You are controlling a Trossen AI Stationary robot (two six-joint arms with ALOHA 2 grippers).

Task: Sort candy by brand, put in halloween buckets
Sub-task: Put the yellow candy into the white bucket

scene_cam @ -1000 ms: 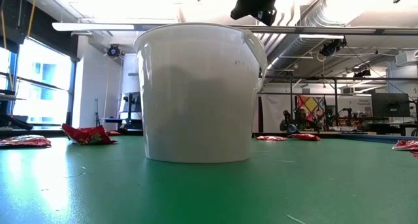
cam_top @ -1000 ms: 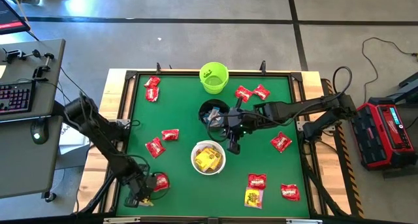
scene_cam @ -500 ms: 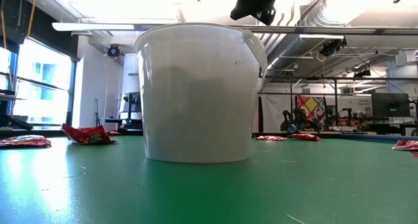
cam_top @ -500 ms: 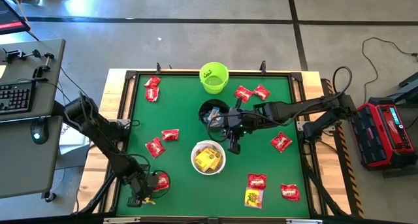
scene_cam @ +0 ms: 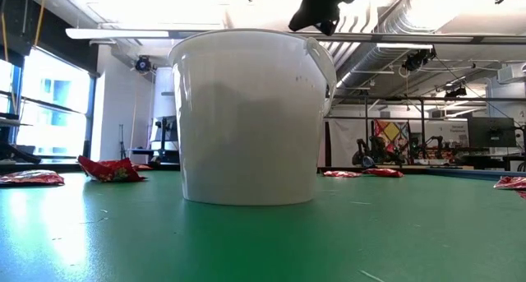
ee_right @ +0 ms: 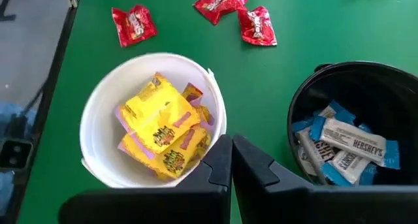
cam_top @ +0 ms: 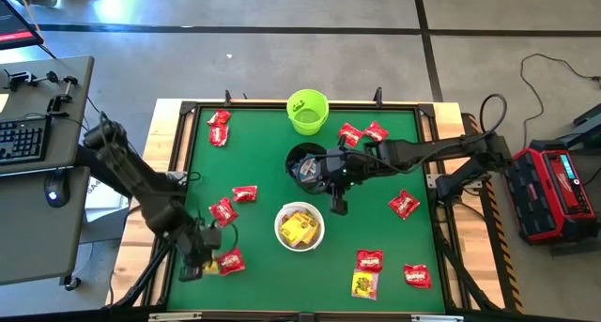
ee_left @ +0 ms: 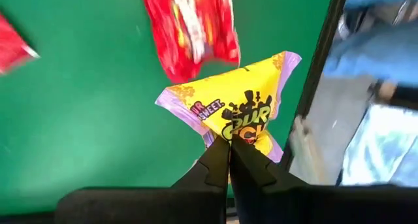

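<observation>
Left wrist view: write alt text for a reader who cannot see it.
The left claw is shut on a corner of a yellow candy packet with purple edges. A red candy packet lies just beyond it on the green table.

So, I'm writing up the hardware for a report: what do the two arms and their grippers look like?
Both arms are dark, near-black, built of slim jointed segments with cables running along them. The left gripper and the right gripper each end in two matte black, wedge-shaped fingers that taper to narrow tips. No markings or coloured labels show on them.
</observation>
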